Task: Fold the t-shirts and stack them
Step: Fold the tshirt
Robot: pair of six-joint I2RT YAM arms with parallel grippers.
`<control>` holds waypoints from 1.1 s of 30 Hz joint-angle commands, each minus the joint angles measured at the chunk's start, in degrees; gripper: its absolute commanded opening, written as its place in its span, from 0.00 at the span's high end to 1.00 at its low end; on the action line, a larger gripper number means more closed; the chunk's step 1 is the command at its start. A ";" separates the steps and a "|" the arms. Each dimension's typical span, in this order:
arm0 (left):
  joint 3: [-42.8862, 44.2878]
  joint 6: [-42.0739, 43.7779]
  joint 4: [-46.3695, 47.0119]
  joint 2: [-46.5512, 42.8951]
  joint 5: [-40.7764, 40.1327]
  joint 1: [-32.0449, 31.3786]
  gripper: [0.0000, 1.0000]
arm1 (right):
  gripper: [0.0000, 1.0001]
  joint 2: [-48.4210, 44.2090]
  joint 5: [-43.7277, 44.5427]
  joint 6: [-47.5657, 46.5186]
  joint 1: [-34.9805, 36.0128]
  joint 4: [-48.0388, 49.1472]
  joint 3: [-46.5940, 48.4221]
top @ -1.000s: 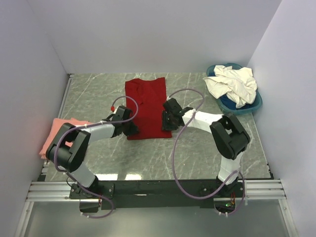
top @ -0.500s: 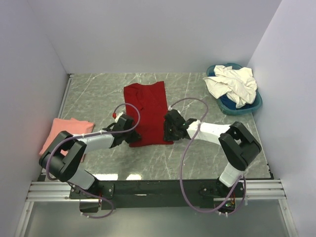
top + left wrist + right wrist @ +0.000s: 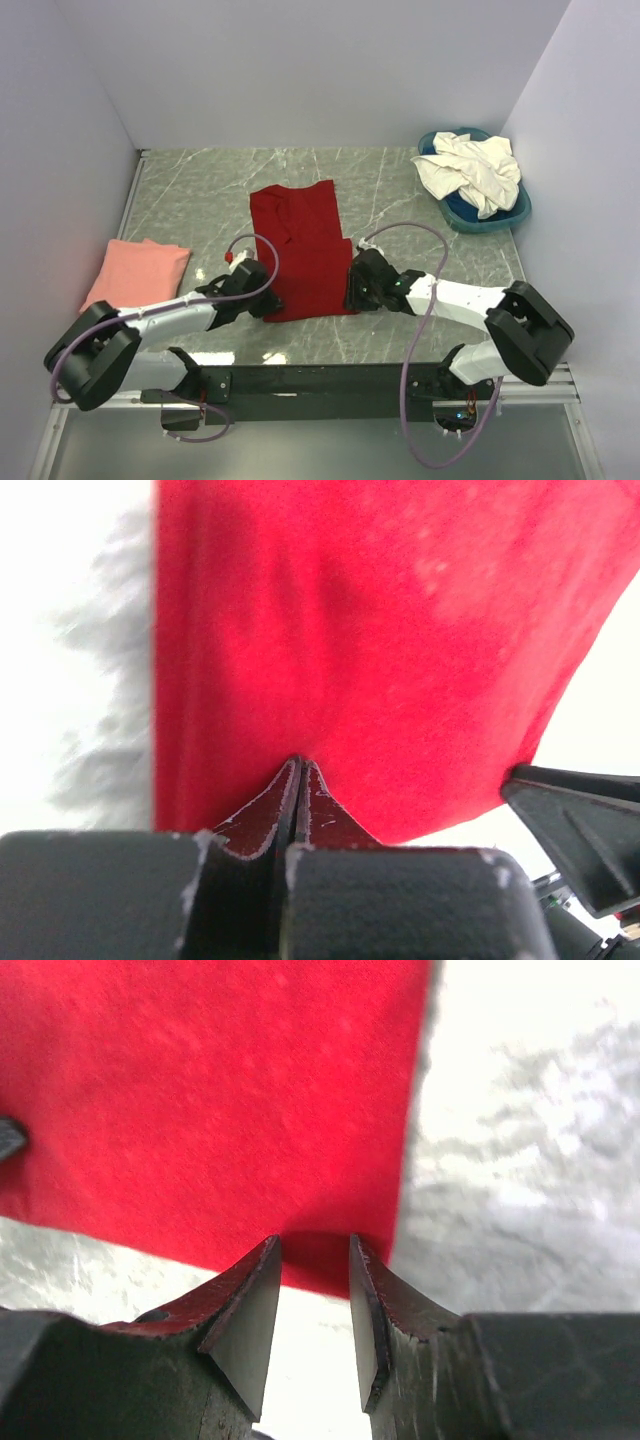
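Observation:
The deep red t-shirt (image 3: 300,245) lies flat as a long strip in the middle of the table, and it fills the left wrist view (image 3: 380,630) and the right wrist view (image 3: 200,1090). My left gripper (image 3: 270,300) (image 3: 298,765) is shut, its tips pinching the shirt's near left edge. My right gripper (image 3: 354,288) (image 3: 315,1245) is open at the near right corner, with the cloth's edge just at its tips and bare table between the fingers. A folded salmon-pink t-shirt (image 3: 135,272) lies at the left. Cream-white t-shirts (image 3: 470,170) are heaped at the back right.
The round blue basin (image 3: 505,215) holds the cream heap in the back right corner. White walls close in the marbled table (image 3: 200,190) on three sides. Purple cables loop over both arms, and the black base rail runs along the near edge.
Both arms have drawn back toward the near edge, and the red t-shirt has slid that way with them. The jaws of both grippers stand as before.

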 commanded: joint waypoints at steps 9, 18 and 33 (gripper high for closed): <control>2.51 1.46 -16.36 -11.92 -3.94 -0.38 0.87 | 0.59 -8.20 1.90 1.06 0.51 -6.72 -0.44; 1.38 0.22 -18.31 -16.24 -4.91 -0.38 0.82 | 0.58 -11.63 3.05 1.23 0.51 -8.57 0.27; -6.54 -2.06 -17.33 -17.28 -2.89 -0.38 0.87 | 0.58 -9.96 2.52 1.85 0.34 -6.02 -2.46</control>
